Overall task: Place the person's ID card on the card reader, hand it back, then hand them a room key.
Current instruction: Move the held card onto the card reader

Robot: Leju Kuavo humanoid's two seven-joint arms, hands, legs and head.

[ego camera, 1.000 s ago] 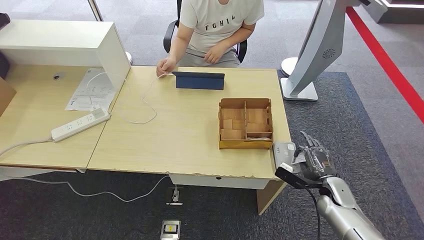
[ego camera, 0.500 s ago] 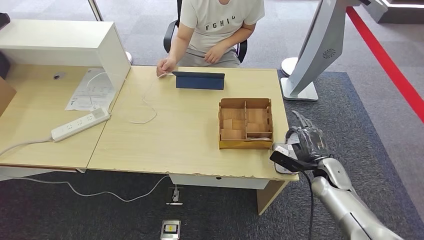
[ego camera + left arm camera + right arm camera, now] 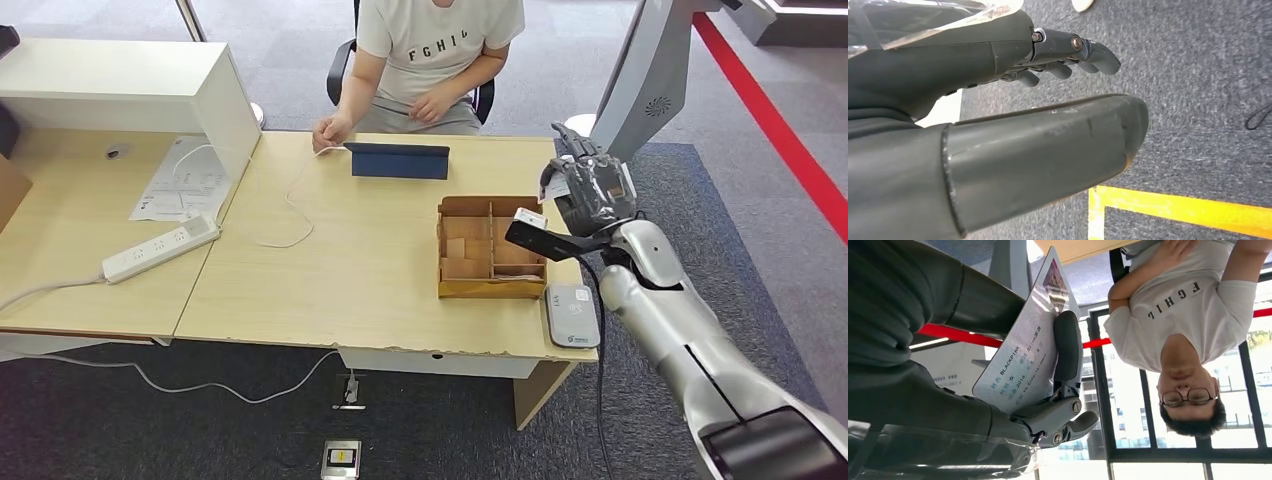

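Head view: right hand (image 3: 585,190) raised beyond far right corner of wooden divider box (image 3: 491,247), fingers closed round ID card (image 3: 553,187). Card reader (image 3: 571,314) flat on desk (image 3: 370,270), just beside box's near right corner. Person (image 3: 435,60) seated at far side of desk, well beyond box.

Left wrist view: left hand (image 3: 998,115) over grey carpet, fingers loosely apart, holding nothing.

Right wrist view: ID card (image 3: 1023,350) pinched between thumb and finger (image 3: 1067,347), printed face showing; person (image 3: 1178,315) behind.

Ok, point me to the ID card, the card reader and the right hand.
ID card (image 3: 1023,365), right wrist view, on its printed face.
Card reader (image 3: 572,313), head view, on its top face.
Right hand (image 3: 590,190), head view, on the back of the hand.
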